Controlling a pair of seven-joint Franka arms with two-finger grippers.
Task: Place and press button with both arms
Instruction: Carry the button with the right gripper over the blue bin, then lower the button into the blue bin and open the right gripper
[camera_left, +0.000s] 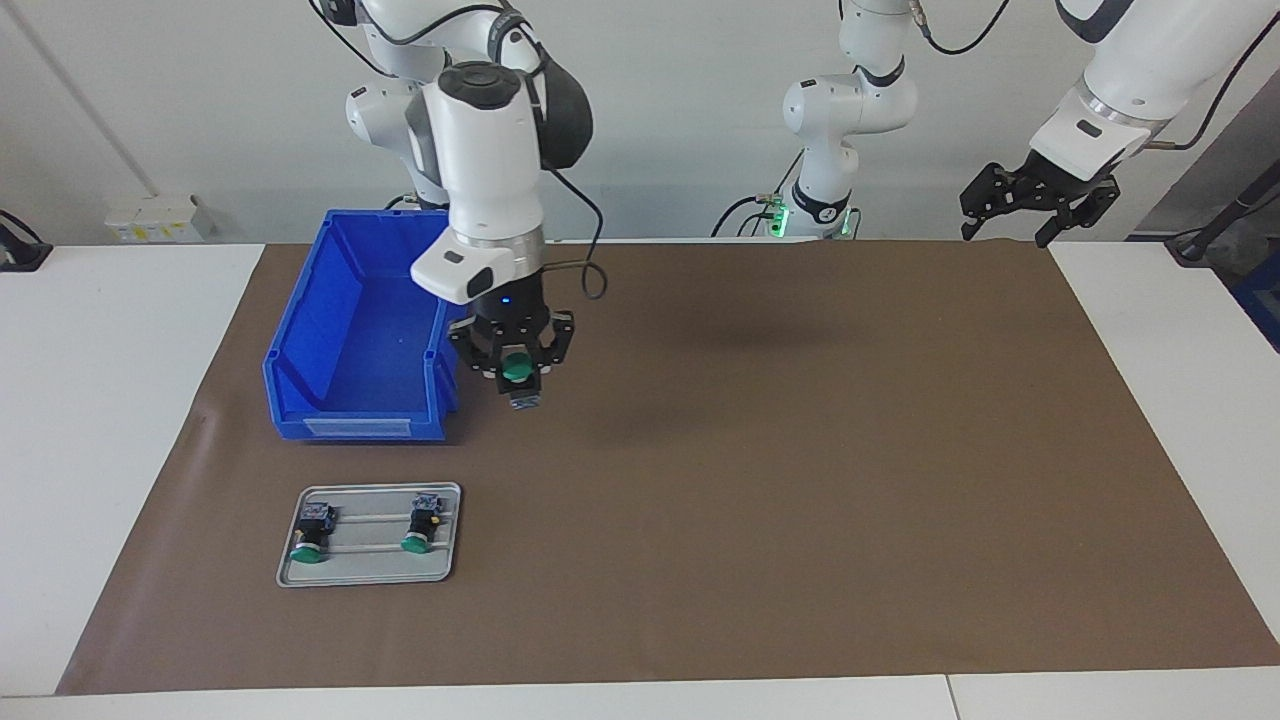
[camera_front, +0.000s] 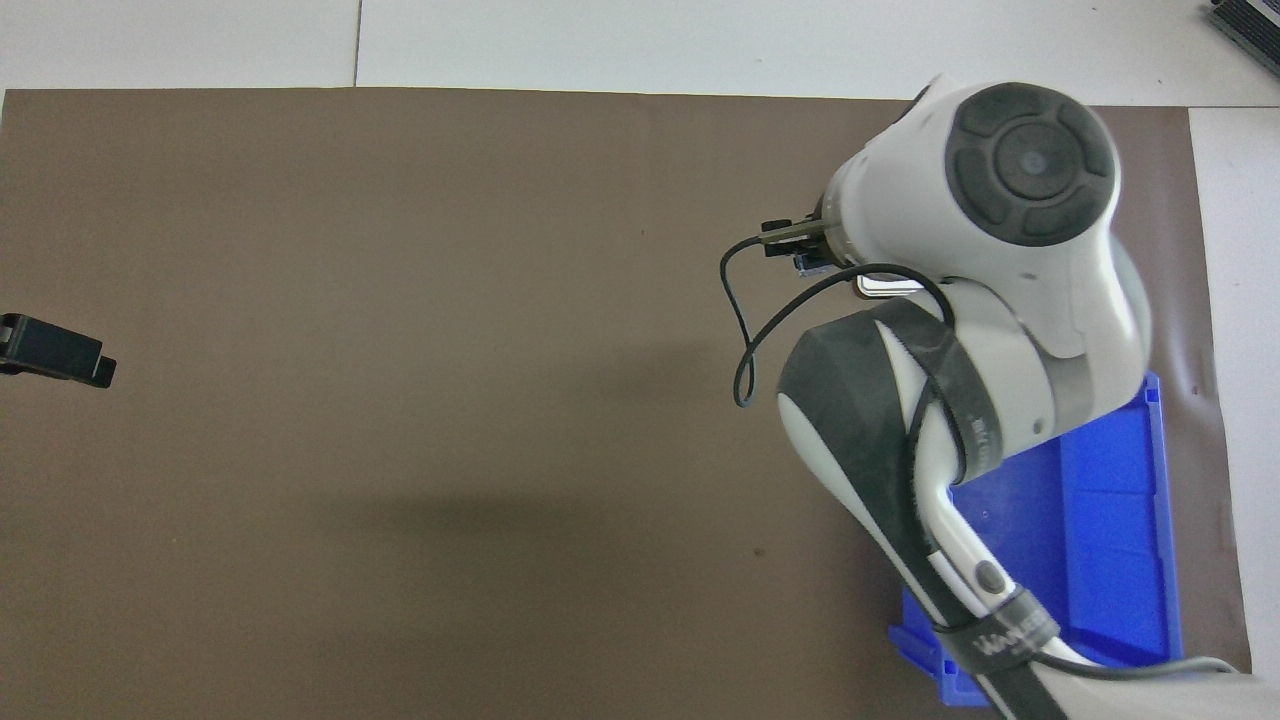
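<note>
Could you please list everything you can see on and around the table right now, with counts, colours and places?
held button: one, green cap, black body, in the right gripper, up over the mat beside the bin.
tray buttons: two, green caps, black bodies, lying on the tray.
tray: one, grey, on the mat, farther from the robots than the bin.
bin: one, blue, open-topped, at the right arm's end of the mat.
mat: one, brown, covering the middle of the table.
table: one, white.
right gripper: one, black, shut on the held button.
left gripper: one, black, open, waiting raised at the left arm's end.
</note>
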